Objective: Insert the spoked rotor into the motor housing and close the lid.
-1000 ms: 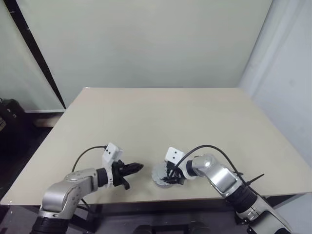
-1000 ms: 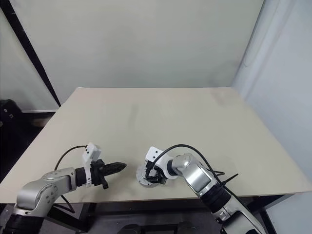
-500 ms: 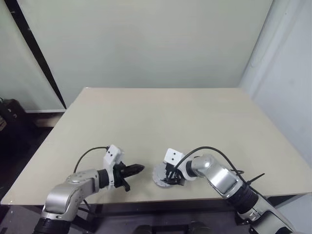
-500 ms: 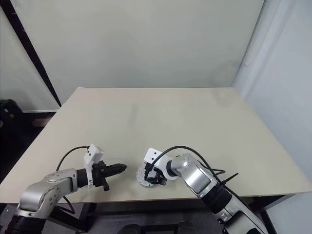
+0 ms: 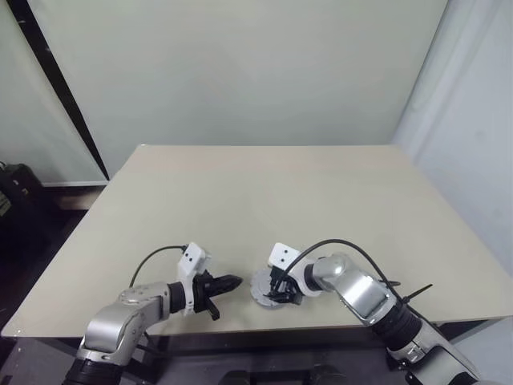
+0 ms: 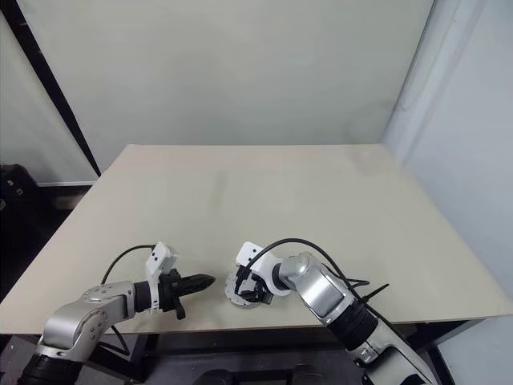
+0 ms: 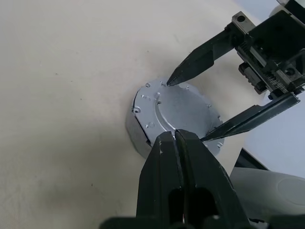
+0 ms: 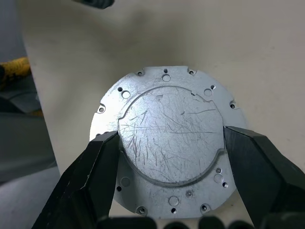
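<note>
A round silvery lid (image 8: 169,138) with small holes around its rim lies flat on a short round grey body, the motor housing (image 7: 135,130), near the table's front edge. What is inside the housing is covered, and the spoked rotor is hidden. My right gripper (image 5: 275,293) stands open over the lid (image 7: 183,112). Its two fingertips (image 8: 107,148) rest on the lid's flange, one on each side of the raised centre. My left gripper (image 7: 175,136) is shut on nothing and points at the housing from the left, a short way off (image 5: 235,282).
The pale table (image 5: 264,200) stretches far back and to both sides. Its front edge runs just below the housing and both grippers. A black cable (image 5: 337,245) loops over the right wrist. Dark floor and a black strut lie to the left.
The left forearm has sunk slightly toward the table's front edge, with its shut tip still aimed at the housing. The right gripper and lid have stayed put.
</note>
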Robot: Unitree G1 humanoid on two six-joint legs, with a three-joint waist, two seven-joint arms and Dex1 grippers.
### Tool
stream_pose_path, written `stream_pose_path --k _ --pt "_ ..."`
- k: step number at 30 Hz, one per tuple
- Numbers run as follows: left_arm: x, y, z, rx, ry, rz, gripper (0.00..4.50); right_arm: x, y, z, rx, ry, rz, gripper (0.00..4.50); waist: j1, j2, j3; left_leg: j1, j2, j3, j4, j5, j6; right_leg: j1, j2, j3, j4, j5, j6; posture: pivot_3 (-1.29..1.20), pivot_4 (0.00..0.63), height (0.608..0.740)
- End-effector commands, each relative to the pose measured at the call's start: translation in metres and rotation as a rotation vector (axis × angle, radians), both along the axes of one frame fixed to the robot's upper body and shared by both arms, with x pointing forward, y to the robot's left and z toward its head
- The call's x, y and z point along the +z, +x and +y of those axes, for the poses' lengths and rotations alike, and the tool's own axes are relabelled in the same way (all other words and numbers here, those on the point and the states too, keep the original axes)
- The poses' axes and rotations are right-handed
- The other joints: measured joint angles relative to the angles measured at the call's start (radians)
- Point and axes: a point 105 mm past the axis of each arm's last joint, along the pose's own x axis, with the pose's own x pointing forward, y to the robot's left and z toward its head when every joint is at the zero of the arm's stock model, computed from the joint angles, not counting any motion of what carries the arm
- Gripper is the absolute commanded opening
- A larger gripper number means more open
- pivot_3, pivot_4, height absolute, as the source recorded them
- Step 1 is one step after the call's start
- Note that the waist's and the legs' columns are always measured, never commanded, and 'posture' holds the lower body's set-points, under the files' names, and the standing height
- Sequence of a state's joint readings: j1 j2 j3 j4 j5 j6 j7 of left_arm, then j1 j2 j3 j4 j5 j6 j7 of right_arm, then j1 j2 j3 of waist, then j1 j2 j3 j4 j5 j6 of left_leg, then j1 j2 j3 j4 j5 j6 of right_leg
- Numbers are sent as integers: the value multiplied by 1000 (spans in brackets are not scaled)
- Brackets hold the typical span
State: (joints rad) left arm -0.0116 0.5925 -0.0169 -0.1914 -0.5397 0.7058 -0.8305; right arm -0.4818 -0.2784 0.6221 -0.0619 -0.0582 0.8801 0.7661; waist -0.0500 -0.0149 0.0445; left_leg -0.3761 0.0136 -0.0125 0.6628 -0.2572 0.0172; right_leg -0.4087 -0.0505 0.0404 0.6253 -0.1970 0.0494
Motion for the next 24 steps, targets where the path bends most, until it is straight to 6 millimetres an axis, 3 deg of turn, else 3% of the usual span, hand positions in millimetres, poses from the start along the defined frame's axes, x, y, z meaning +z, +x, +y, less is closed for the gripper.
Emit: stream_pose_path --k 1,15,24 --pt "10 4 -2 -19 4 -50 0 -15 4 -12 -69 -67 29 3235 0 0 0 0 0 0 0 0 0 0 0 0 0 0 0 0 0 740" --pt "4 7 -9 -18 13 -56 0 -22 -3 -12 -36 -105 38 3235 0 4 -4 1 1 0 0 0 0 0 0 0 0 0 0 0 0 740" --pt "-21 19 -19 -23 98 -66 0 -22 -4 -13 -29 -115 29 3235 0 6 -5 0 0 0 0 0 0 0 0 0 0 0 0 0 0 740"
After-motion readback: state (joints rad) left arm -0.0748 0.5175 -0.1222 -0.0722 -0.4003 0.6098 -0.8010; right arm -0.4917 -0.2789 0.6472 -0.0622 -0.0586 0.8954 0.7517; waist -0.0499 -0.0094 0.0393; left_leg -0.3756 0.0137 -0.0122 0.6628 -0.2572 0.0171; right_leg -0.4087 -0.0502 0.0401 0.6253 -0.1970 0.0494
